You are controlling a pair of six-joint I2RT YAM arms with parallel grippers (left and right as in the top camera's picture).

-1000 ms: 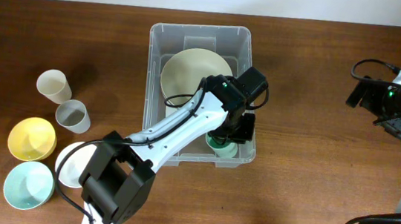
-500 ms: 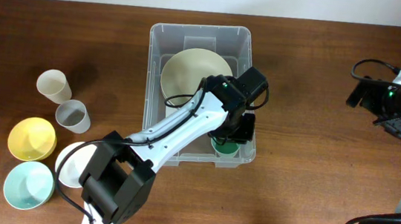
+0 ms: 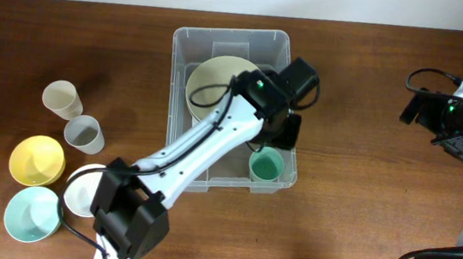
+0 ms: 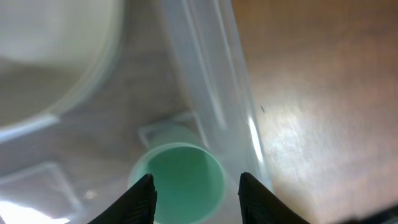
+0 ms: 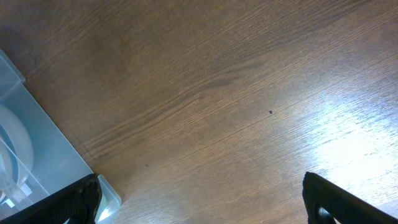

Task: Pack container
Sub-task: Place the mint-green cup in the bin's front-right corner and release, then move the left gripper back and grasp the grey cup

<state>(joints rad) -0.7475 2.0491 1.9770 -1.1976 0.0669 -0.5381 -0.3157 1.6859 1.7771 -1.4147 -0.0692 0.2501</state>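
Note:
The container [image 3: 177,72] is a clear plastic bin at the table's middle. A cream bowl [image 3: 215,80] lies in its far half, and a green cup [image 3: 267,164] stands upright in its near right corner. My left gripper [image 3: 288,128] hovers above the bin's right side, open, holding nothing. In the left wrist view the green cup [image 4: 180,180] sits below and between the black fingers, apart from them, beside the bin's clear wall [image 4: 205,81]. My right gripper [image 5: 199,199] is wide open over bare wood at the far right [image 3: 462,147].
Left of the bin stand a cream cup [image 3: 62,99] and a grey cup [image 3: 84,134]. Nearer the front lie a yellow bowl [image 3: 37,161], a pale teal bowl [image 3: 33,215] and a white bowl [image 3: 87,190]. A corner of the bin [image 5: 37,143] shows in the right wrist view.
My left gripper has opened, let go of the green cup and drawn up and back from it. The cup stays standing in the bin's corner. The right arm is still.

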